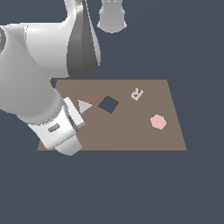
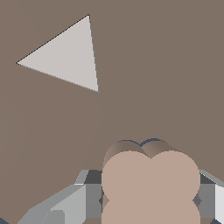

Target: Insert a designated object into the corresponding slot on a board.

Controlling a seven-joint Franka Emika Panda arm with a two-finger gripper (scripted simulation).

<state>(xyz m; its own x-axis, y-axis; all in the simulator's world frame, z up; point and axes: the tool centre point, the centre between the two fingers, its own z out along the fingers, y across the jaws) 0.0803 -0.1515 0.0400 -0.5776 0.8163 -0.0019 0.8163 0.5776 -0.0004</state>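
In the wrist view my gripper (image 2: 151, 199) is shut on the tan four-lobed piece (image 2: 151, 179), with a grey finger (image 2: 89, 197) on either side. A thin navy edge of the four-lobed slot (image 2: 139, 141) shows right around the piece's far lobes, so the piece stands at the slot; how deep it sits cannot be told. In the exterior view the arm's white hand (image 1: 65, 129) hovers over the near exterior-left corner of the brown board (image 1: 131, 135) and hides the fingertips, the piece and the slot.
On the board are a light grey triangle (image 1: 84, 106), also in the wrist view (image 2: 68, 59), a dark diamond-like square recess (image 1: 108, 104), a small grey R-shaped piece (image 1: 137, 94) and a pink hexagon (image 1: 158, 121). The arm's base (image 1: 113, 17) stands behind the board.
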